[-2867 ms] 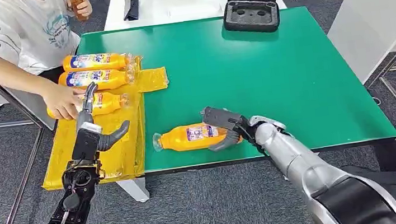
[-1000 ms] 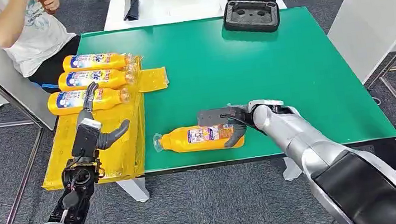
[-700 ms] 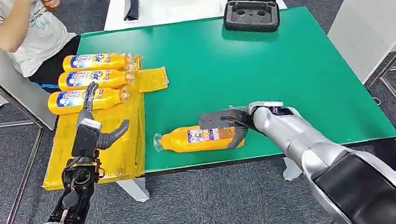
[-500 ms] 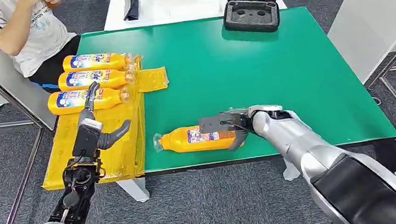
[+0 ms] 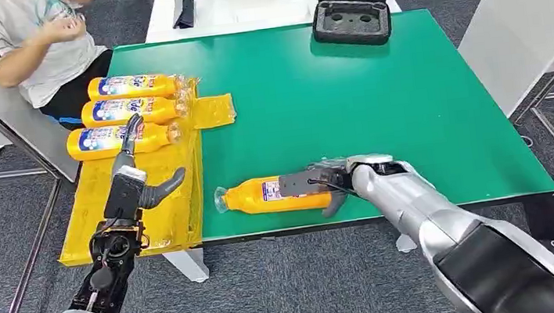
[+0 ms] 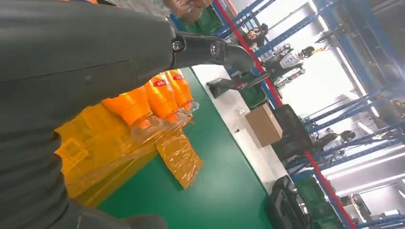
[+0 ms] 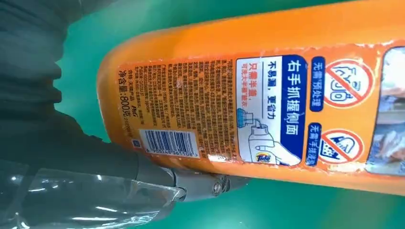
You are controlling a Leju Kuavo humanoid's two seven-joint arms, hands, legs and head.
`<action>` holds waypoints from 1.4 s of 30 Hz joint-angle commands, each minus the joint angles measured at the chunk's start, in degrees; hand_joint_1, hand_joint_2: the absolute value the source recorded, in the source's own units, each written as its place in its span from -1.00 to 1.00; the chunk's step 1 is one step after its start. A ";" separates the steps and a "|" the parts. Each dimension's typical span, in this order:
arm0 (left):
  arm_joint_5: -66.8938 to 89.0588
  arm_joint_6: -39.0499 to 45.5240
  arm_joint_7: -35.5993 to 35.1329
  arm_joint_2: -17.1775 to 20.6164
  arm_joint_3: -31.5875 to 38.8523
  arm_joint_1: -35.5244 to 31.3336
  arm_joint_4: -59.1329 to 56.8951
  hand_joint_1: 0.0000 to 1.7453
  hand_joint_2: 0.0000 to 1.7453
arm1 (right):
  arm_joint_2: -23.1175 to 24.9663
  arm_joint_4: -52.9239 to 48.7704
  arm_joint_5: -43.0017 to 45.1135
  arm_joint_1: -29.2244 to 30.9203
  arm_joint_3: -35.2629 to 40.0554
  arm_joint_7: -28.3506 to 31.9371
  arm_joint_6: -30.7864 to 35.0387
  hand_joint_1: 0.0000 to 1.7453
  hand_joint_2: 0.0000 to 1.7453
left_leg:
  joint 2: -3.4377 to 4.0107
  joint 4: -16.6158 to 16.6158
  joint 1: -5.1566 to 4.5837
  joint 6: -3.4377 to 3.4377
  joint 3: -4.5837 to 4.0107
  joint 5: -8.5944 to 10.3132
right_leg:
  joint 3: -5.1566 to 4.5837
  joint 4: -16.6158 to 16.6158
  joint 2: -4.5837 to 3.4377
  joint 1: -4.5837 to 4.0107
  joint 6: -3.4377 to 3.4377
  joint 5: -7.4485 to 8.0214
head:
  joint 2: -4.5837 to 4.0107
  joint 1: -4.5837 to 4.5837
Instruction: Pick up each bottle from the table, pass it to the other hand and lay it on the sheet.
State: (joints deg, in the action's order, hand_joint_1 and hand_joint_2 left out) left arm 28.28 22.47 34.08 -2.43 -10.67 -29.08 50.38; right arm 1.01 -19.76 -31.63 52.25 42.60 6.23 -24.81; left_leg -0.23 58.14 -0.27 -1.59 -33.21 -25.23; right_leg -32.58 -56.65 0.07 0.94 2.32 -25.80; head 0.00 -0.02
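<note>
Four orange detergent bottles lie on their sides. Three [image 5: 123,111] rest in a row on the yellow plastic sheet [image 5: 163,217] draped over the left edge of the green table [image 5: 376,90]. The fourth bottle [image 5: 266,195] lies on the table near its front edge, cap toward the sheet. The right hand [image 5: 317,186] is open at the base end of this bottle, fingers and thumb to either side. The left hand [image 5: 138,172] hovers above the sheet, fingers spread, holding nothing. A seated person [image 5: 25,43] is at the far left corner.
</note>
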 commanded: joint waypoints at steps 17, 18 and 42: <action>-1.48 0.49 1.66 0.38 -0.91 -3.33 -7.34 -1.00 1.00 | 0.61 3.64 -0.59 2.08 2.64 -2.38 2.92 0.92 1.00 | -0.01 0.01 0.01 0.05 0.00 0.01 | 0.01 -0.01 0.02 -0.01 -0.05 0.00 | 0.00 0.00; -1.52 0.55 1.80 0.38 -0.98 -3.32 -7.54 -1.00 1.00 | 0.42 3.64 -0.85 1.96 2.97 -2.13 2.88 0.88 1.00 | -0.03 0.04 0.06 0.10 0.00 0.00 | 0.04 -0.01 0.04 -0.07 -0.09 -0.01 | 0.00 0.00; -3.19 0.81 2.43 2.08 -0.88 -0.65 -4.82 -1.00 1.00 | -1.45 -4.61 7.05 0.31 -4.61 11.62 11.13 1.00 1.00 | 0.09 0.02 0.05 0.10 0.01 -0.03 | 0.01 -0.02 -0.07 -0.06 -0.10 0.00 | 0.00 0.00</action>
State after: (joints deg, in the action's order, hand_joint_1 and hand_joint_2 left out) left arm 25.79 23.45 36.59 -2.26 -10.71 -29.19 46.25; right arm 0.66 -19.80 -27.33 51.62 42.56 14.65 -16.82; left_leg -0.23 58.14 -0.27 -1.59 -33.22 -25.23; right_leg -32.58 -56.66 0.07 0.94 2.32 -25.79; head 0.00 -0.02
